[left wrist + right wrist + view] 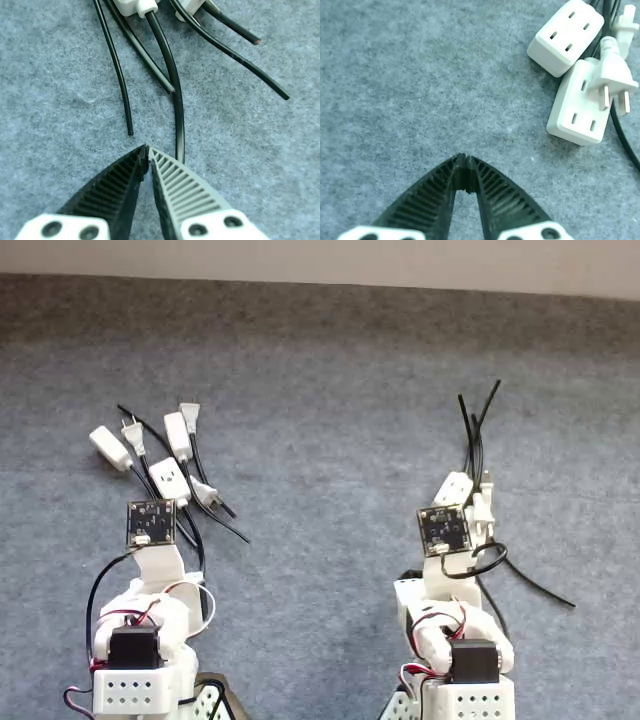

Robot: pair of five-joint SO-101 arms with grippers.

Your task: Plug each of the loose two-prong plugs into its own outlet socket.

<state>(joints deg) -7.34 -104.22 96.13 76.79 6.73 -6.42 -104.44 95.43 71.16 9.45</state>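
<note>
Currently: my left pincer (147, 150), right pincer (465, 159) pressed together, empty; risk: two-prong plug (615, 70) atop outlet block (572, 110) could skid if nudged.

Smooth white plastic sockets (565, 37), a plug (615, 70) with 2 shiny metal prongs (604, 97), fuzzy matt felt (420, 75).

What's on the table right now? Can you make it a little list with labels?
Table: grey, fuzzy
Left gripper: shut, empty, by black cords
Right gripper: shut, empty
Sockets: two white ones, far socket and near socket
Plug: lying on the near socket, prongs out, not plugged in
</note>
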